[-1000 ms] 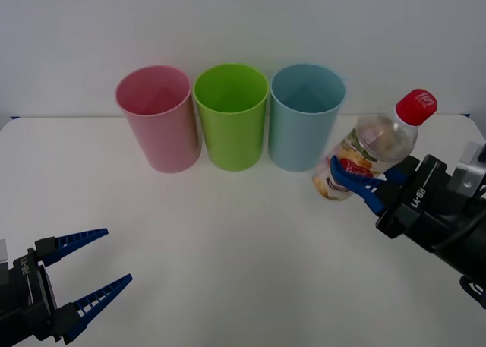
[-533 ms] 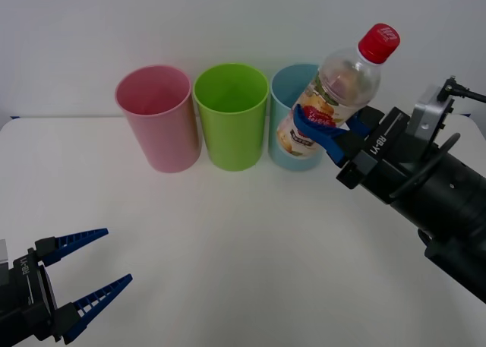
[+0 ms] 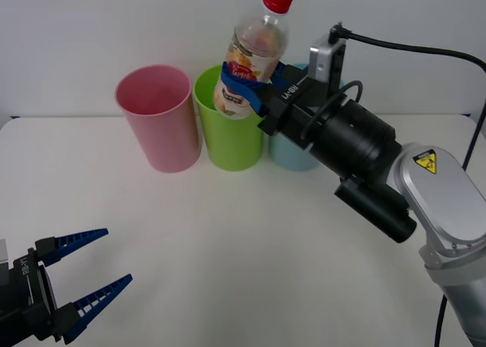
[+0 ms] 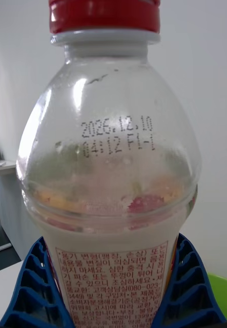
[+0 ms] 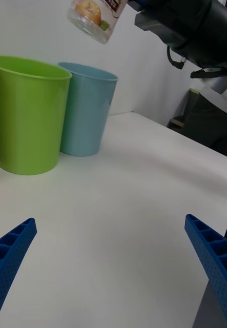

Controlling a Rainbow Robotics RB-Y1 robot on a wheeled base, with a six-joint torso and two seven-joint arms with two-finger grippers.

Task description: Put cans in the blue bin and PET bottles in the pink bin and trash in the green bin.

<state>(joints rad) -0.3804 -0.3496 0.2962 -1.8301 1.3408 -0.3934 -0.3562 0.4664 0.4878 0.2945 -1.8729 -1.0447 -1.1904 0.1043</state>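
Note:
My right gripper [image 3: 244, 83] is shut on the PET bottle [image 3: 252, 55], a clear bottle with a red cap and a yellow-red label. It holds the bottle tilted in the air above the green bin [image 3: 231, 118]. The bottle's labelled body sits between the blue fingers [image 4: 34, 292] in the right wrist view, and its base [image 5: 95, 15] hangs high in the left wrist view. The pink bin [image 3: 158, 119] stands left of the green one. The blue bin [image 3: 292, 156] is mostly hidden behind the right arm. My left gripper [image 3: 87, 279] rests open at the table's near left.
The three bins stand in a row at the back of the white table [image 3: 228, 248]. From the left wrist the green bin [image 5: 26, 113] and blue bin [image 5: 87, 115] appear side by side. The right arm [image 3: 380, 172] reaches across the table's right half.
The right gripper has carried the bottle up and to the left, from in front of the blue bin to above the green bin. The left arm has not moved.

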